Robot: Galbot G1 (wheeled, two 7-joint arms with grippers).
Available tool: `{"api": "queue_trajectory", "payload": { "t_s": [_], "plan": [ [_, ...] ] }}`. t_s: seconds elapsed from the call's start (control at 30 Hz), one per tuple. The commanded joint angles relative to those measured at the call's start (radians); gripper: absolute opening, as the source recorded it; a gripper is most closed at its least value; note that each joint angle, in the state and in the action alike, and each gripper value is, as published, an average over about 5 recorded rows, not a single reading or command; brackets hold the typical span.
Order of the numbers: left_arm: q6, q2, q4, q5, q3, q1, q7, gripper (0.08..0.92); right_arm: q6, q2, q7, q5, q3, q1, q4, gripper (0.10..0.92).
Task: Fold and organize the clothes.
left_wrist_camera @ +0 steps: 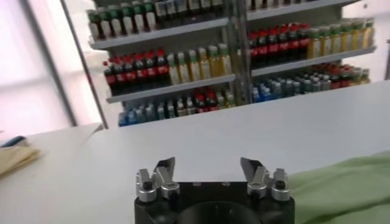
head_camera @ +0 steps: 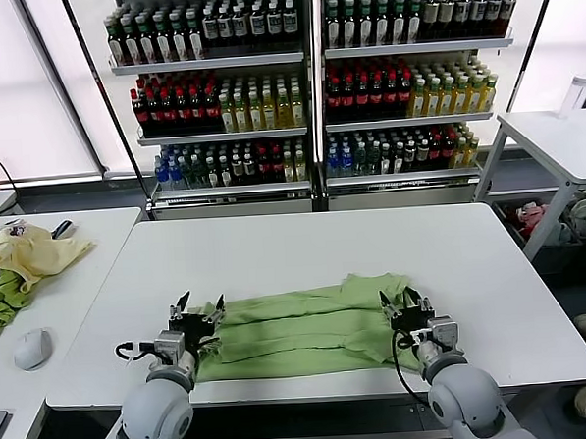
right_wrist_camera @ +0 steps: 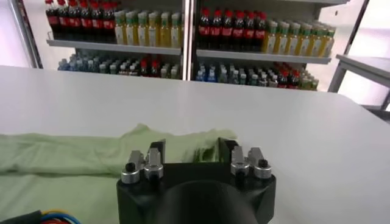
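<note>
The polo shirt is laid flat along the tabletop's near edge, flanked by the left pincer and right pincer — both spread wide, empty — apparently positioned for an end-to-end fold.

Robot body, three views. Each arm ends in a rounded, pale grey shell segment at the forearm, narrowing to a silver metal collar and a black wrist block. The left pincer and right pincer each carry two dark, angular fingers mounted on silver brackets, fastened with black socket-head screws on round silver bosses. The black housing is matt and curved, with small screw heads along its upper edge. Thin black cables loop beside both wrists; coloured wires, red, yellow and blue, show at the right wrist.
</note>
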Motion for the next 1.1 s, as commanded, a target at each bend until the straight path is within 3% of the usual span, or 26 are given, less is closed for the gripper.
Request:
{"api": "queue_trajectory", "payload": {
  "t_s": [0.03,0.17,0.5,0.87,1.1],
  "plan": [
    [-0.005,-0.147,-0.036,0.14,-0.039,0.135,-0.087,0.786,0.012,0.0,0.002,-0.023,0.034,-0.086,0.063,0.766],
    [0.013,-0.181,-0.026,0.144,-0.031,0.137,-0.086,0.82,0.014,-0.001,0.003,-0.022,0.035,-0.092,0.068,0.818],
    [0.046,-0.217,0.03,0.124,-0.036,0.129,-0.099,0.811,0.014,-0.002,0.006,-0.017,0.039,-0.096,0.075,0.823],
    [0.045,-0.227,0.071,0.022,-0.066,0.102,-0.097,0.516,0.012,0.007,0.012,-0.01,0.039,-0.096,0.079,0.823],
    [0.03,-0.186,0.097,-0.051,-0.109,0.073,-0.069,0.317,0.012,0.004,0.016,0.007,0.049,-0.091,0.079,0.823]
  ]
}}
